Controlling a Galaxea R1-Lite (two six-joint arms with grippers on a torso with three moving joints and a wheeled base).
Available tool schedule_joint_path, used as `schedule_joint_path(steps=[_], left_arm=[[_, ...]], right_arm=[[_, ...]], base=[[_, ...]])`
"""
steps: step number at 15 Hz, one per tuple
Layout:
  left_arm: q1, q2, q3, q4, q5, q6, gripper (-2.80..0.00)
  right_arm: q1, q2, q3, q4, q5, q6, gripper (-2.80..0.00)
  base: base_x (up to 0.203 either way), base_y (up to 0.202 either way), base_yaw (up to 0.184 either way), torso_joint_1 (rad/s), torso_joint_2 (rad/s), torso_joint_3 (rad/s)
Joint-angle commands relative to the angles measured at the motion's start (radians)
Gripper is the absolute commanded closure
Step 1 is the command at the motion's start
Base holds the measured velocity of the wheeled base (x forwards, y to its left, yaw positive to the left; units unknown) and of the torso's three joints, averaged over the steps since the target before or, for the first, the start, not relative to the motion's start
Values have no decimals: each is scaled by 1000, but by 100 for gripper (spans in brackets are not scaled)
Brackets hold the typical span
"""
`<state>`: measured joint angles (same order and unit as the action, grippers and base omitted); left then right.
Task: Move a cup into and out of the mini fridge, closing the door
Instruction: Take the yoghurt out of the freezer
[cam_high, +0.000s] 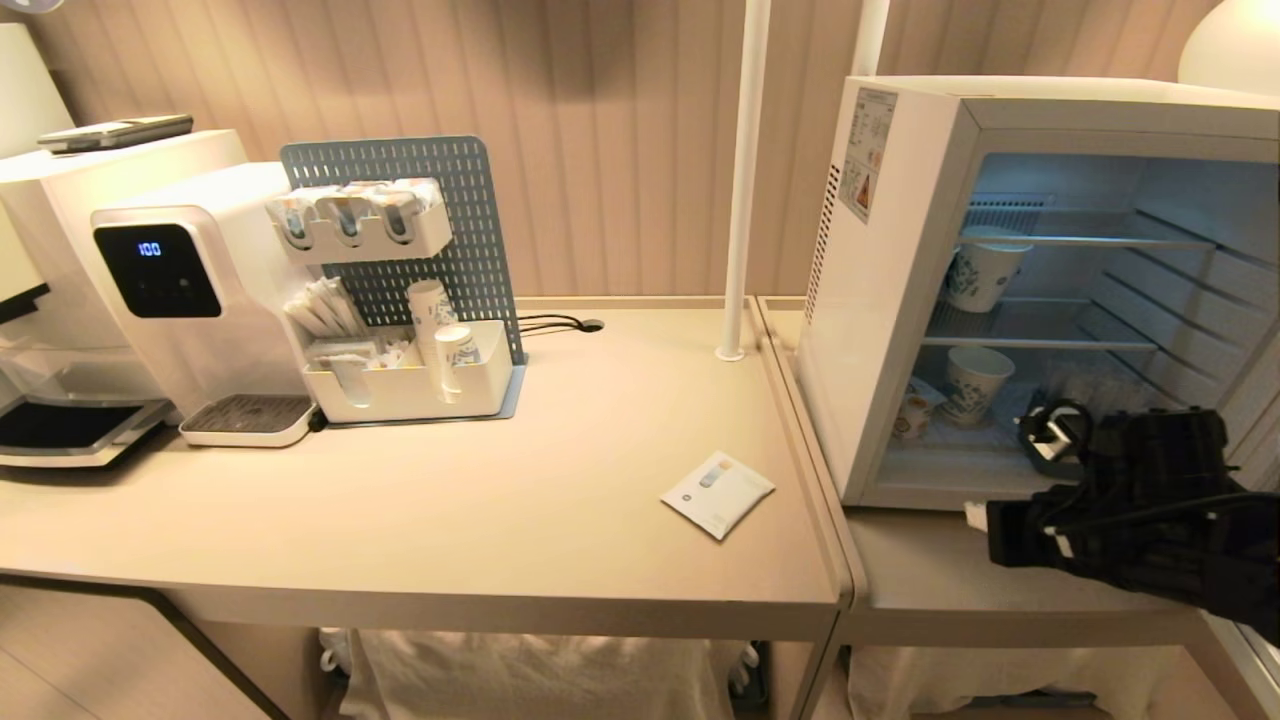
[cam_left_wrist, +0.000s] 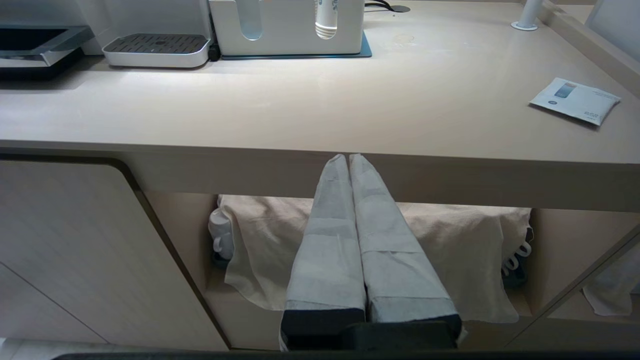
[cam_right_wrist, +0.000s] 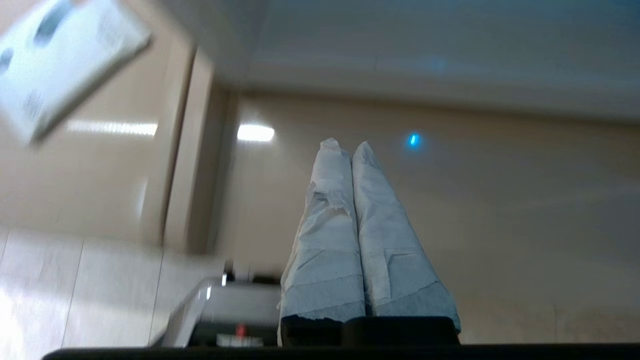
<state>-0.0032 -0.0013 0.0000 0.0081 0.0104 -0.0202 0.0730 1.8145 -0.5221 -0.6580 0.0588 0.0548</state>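
- The fridge stands on the right-hand table, open at the front; its lit inside shows wire shelves.
- The door shows in none of the views well enough to place – only a pale strip at the far right edge of the head view, which may or may not be it.
- The cup sits on the fridge floor at the front left corner, small and white with an orange mark, upright as far as can be told.
- Two patterned paper cups are inside too: one on the upper left, one lower down just behind and beside the cup.
- The right gripper is clenched, its taped fingers pressed together with nothing between them; the wrist view is blurred, showing bare table top beyond the tips.
- In the head view the right arm is a black mass low in front of the fridge opening, over the front of the right-hand table – apart from the cup.
- The left gripper is also clenched and empty, parked below the edge of the left table, pointing at its front rim.
- A white sachet lies flat on the left table near its right edge.
- Further left stand a white tray with a grey pegboard behind it, and a water dispenser with a dark display.
- A white pole rises from the table between the pegboard and the fridge.
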Motion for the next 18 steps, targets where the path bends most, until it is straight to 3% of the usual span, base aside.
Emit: schedule_joint_path(steps=[1, 6, 7, 9, 18], left_arm=[[0, 1, 2, 0, 0, -1, 0], [0, 1, 2, 0, 0, -1, 0], [0, 1, 2, 0, 0, -1, 0], [0, 1, 2, 0, 0, -1, 0], [0, 1, 2, 0, 0, -1, 0]], right_arm=[[2, 198, -54, -195, -37, 26, 0], [3, 373, -60, -527, -174, 18, 0], [3, 397, -67, -550, -197, -3, -280], [11, 426, -95, -582, -285, -31, -280], [28, 434, -164, -581, -284, -35, -280]], base=[[0, 0, 0, 0, 0, 0], [0, 0, 0, 0, 0, 0], [0, 0, 0, 0, 0, 0], [0, 0, 0, 0, 0, 0], [0, 0, 0, 0, 0, 0]])
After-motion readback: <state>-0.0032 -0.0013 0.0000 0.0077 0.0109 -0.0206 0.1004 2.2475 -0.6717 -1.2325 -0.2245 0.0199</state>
